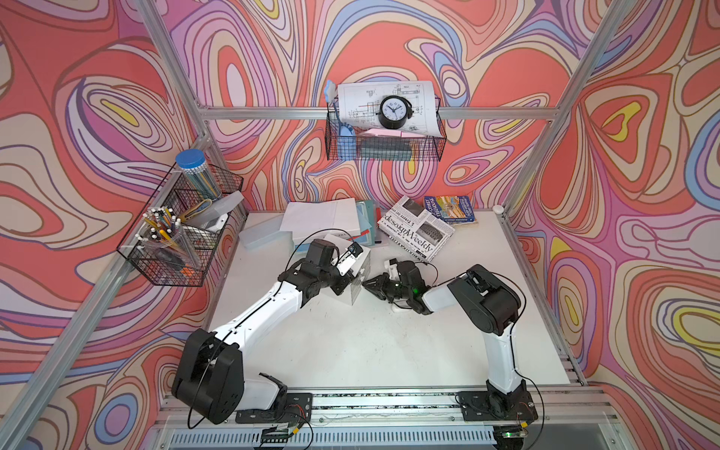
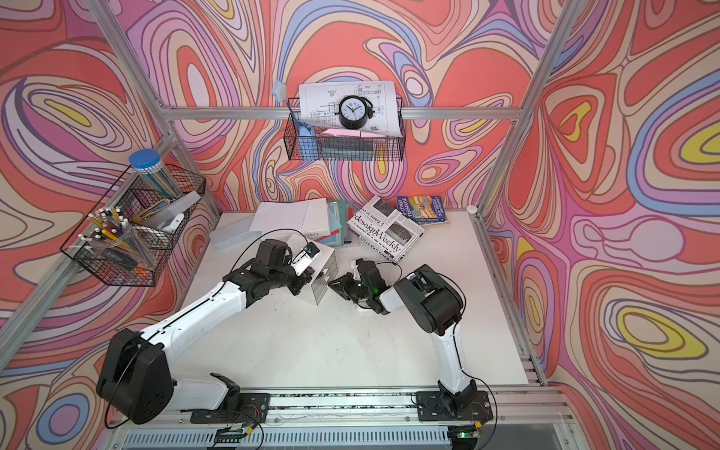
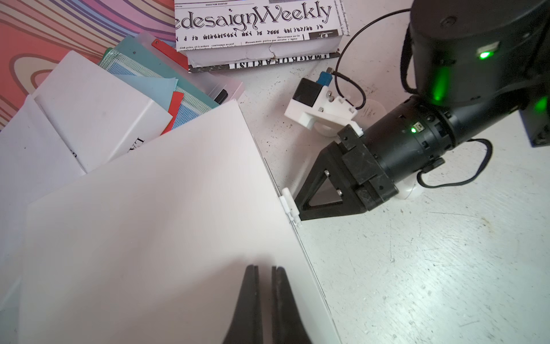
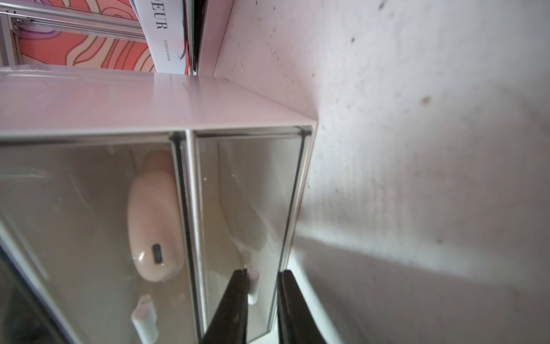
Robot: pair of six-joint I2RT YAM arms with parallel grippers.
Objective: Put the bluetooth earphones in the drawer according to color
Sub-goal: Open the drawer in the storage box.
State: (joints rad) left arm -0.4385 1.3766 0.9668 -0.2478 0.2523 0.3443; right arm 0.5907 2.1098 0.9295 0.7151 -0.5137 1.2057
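The drawer is a small white cabinet with clear fronts, mid-table. My left gripper is shut, with its tips on the cabinet's white top. My right gripper is at the drawer fronts, open, its jaws standing either side of a small white knob; one finger touches it. Behind the neighbouring clear front lies a beige-pink earphone case. Pale blurred shapes show inside the drawer whose knob sits between the jaws. A white rounded case lies under the right wrist, mostly hidden.
Behind the cabinet are a frosted pencil box, stacked white papers and folders, a newsprint-covered book and a blue book. A wire basket of pens hangs at the left; another with a clock hangs on the back wall.
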